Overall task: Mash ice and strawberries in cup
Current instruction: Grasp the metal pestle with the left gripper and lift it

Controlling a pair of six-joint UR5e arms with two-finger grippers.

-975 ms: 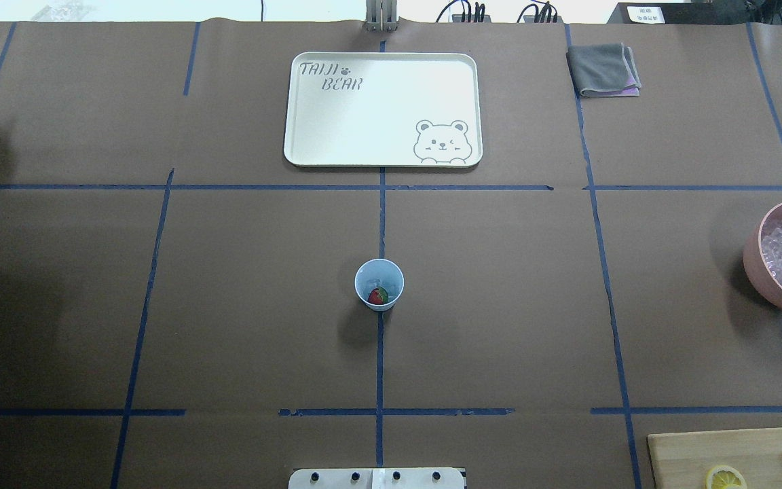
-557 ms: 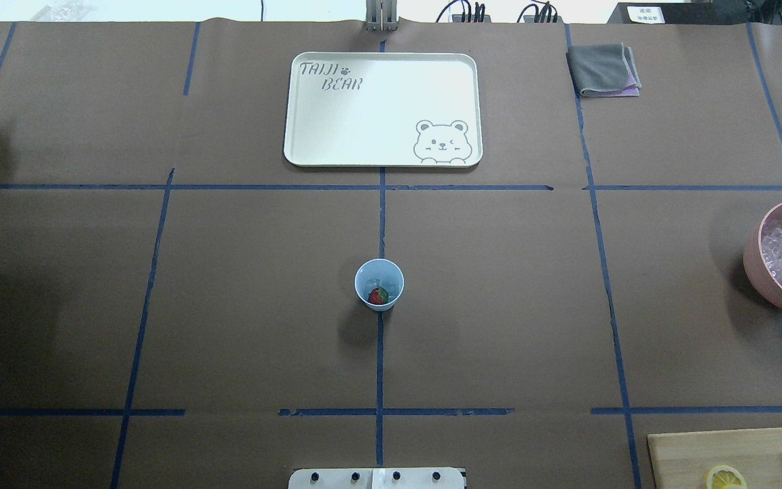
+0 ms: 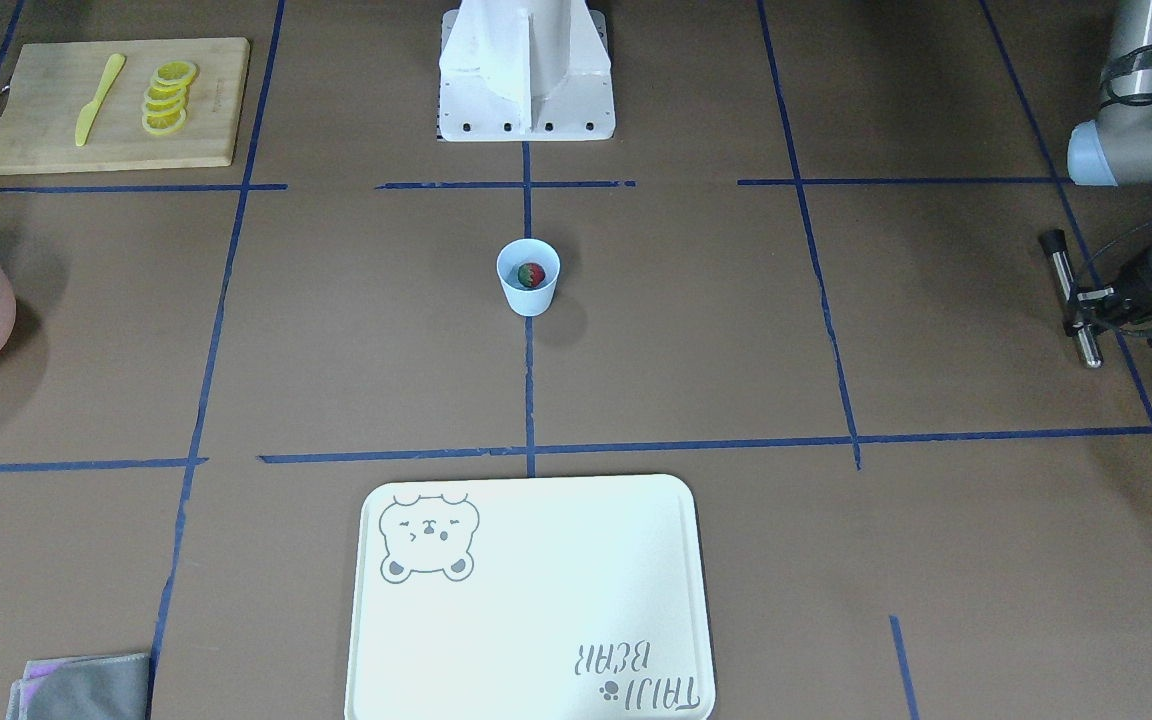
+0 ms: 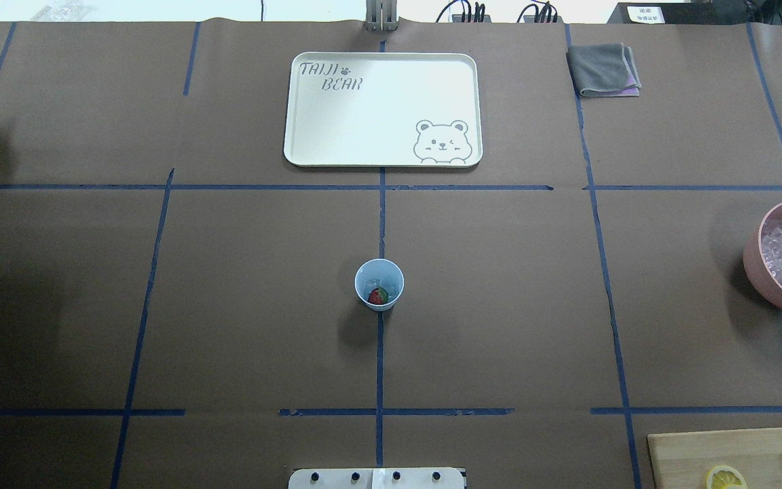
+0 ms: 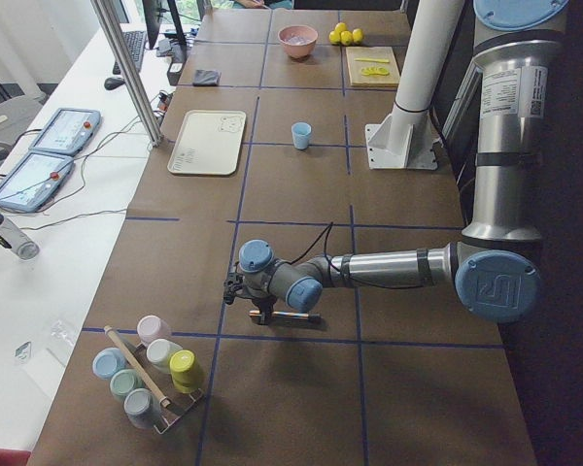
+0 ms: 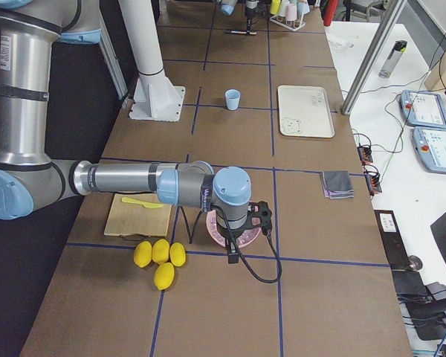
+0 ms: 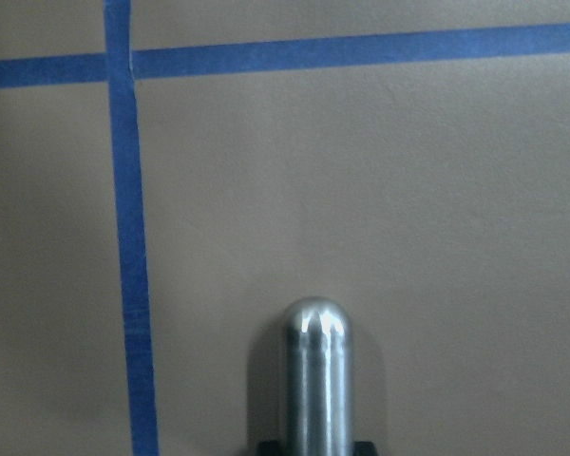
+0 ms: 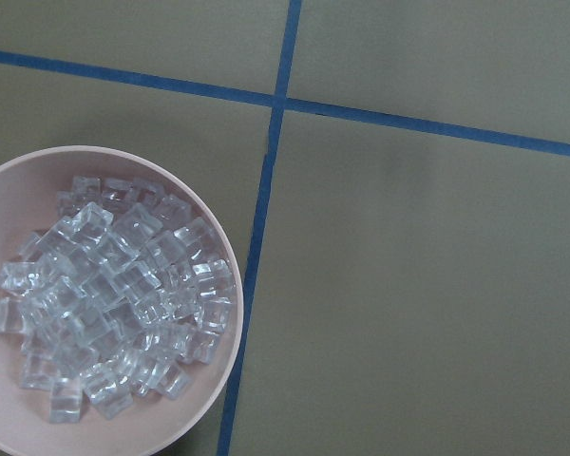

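Jaws of the left gripper (image 3: 1086,300) are closed around a metal rod (image 3: 1064,272), clamped partway along its length. The rod lies roughly level over the brown paper (image 3: 336,350), and its rounded end fills the bottom of the left wrist view. Right gripper (image 6: 241,223) hangs over the pink bowl (image 8: 19,214) at the robot's right end of the table (only the side camera shows it, so whether those jaws are parted or closed cannot be told). Its wrist camera looks straight down on the ice (image 8: 123,304), a heap of clear cubes piled in the bowl. Cup (image 3: 528,298) stands upright on the centre tape line (image 3: 528,380), near the robot's base (image 3: 526,90). It is well apart from both grippers: left one far out to the robot's left, right one far out to its right, cup between them. Strawberry (image 3: 531,274) sits at the bottom of the cup, red with a green top. Pale glint beside it in the overhead view is too small to identify. Tray (image 3: 536,600) lies past the cup, toward the operators' side.
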